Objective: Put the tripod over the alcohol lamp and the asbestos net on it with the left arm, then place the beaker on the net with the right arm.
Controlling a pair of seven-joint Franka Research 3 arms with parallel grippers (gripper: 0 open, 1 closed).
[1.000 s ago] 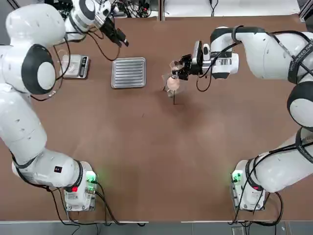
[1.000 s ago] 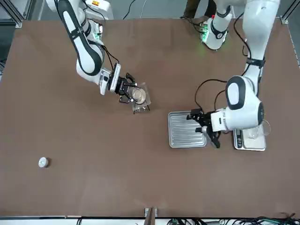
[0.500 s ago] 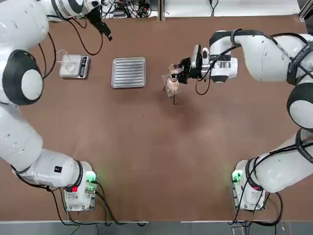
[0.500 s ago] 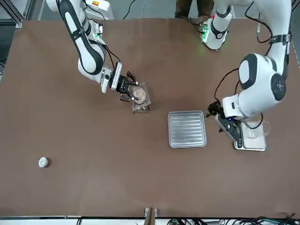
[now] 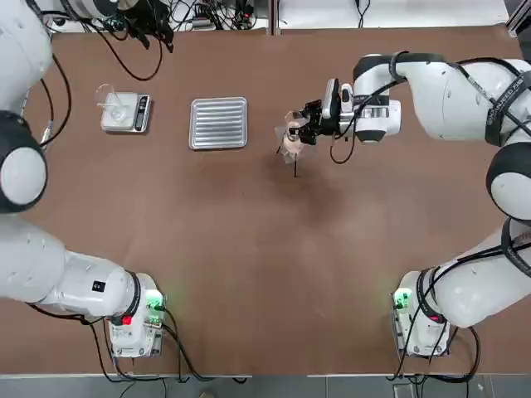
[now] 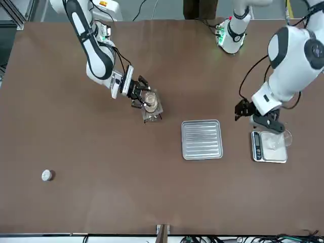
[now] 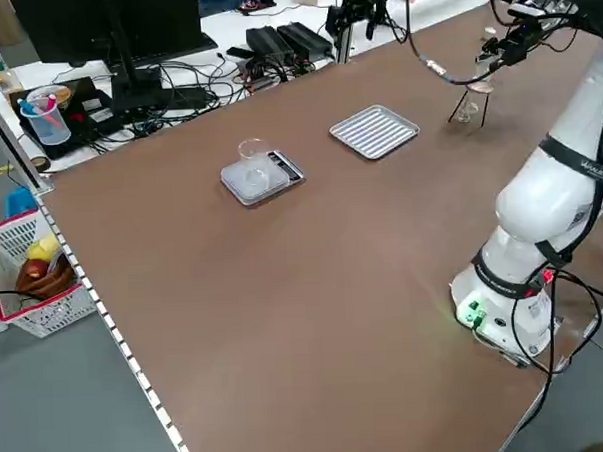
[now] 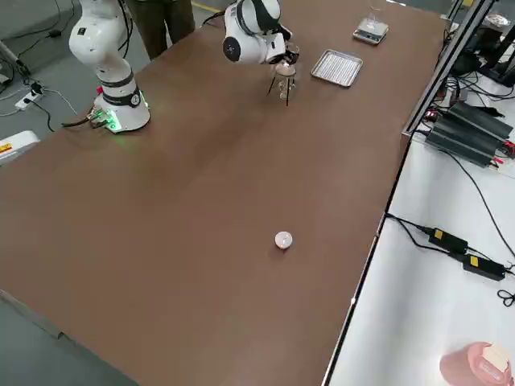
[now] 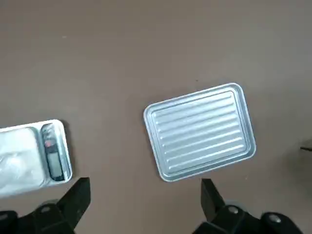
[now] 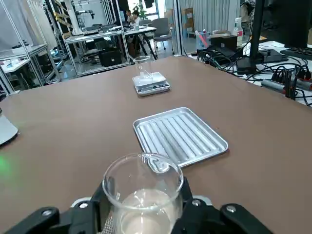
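The dark two-finger right pincer (image 10: 146,214) pinches the clear glass beaker (image 10: 144,195) over the grey mesh net (image 10: 107,225) on its tripod (image 8: 287,92). Placement appears in hand; next, level lowering and release. The black left pincer (image 9: 146,207), spread, hangs above the desk (image 9: 122,146).

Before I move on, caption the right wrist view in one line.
The right tool grips a clear glass beaker, a ribbed metal tray beyond.
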